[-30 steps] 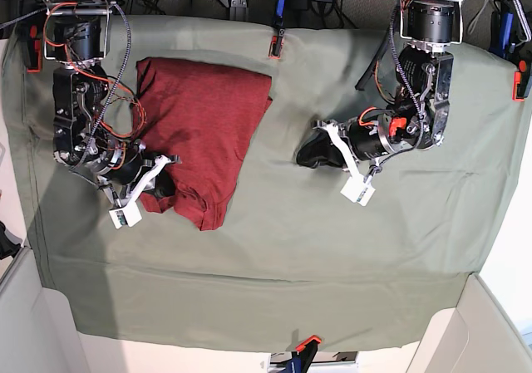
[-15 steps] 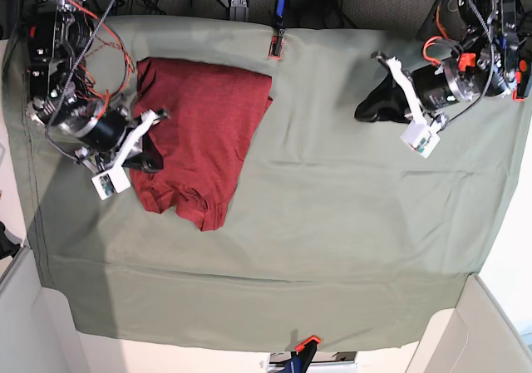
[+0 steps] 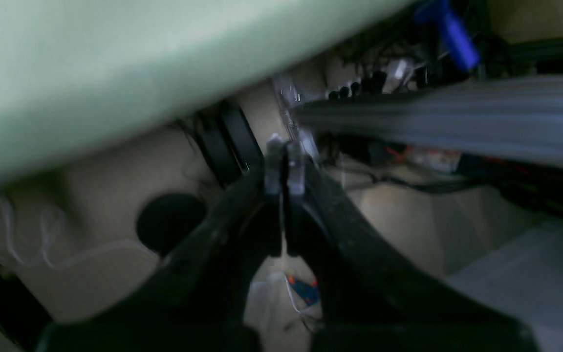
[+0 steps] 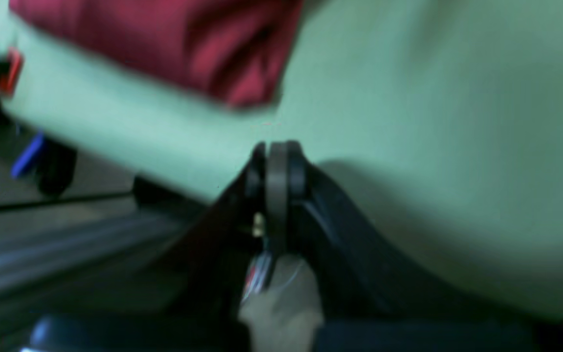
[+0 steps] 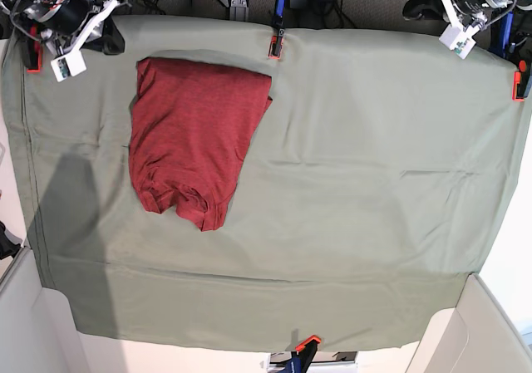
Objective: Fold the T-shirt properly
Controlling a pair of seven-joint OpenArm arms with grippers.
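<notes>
At the far left of the base view, the right gripper (image 5: 106, 36) is seen parked at the top corner of the table, its jaws pressed together with nothing between them. Just to its right and below, the T-shirt (image 5: 198, 136) is laid on the green cloth (image 5: 366, 174), already folded into a compact packet whose long axis runs from the back edge toward the front. It is touched by neither arm. A red clamp (image 5: 274, 47) is fixed on the back edge just beside the shirt's upper right corner. Far to the right, the left gripper (image 5: 416, 6) is likewise closed and empty. The right arm is judged nearer; nothing is seen standing between.
</notes>
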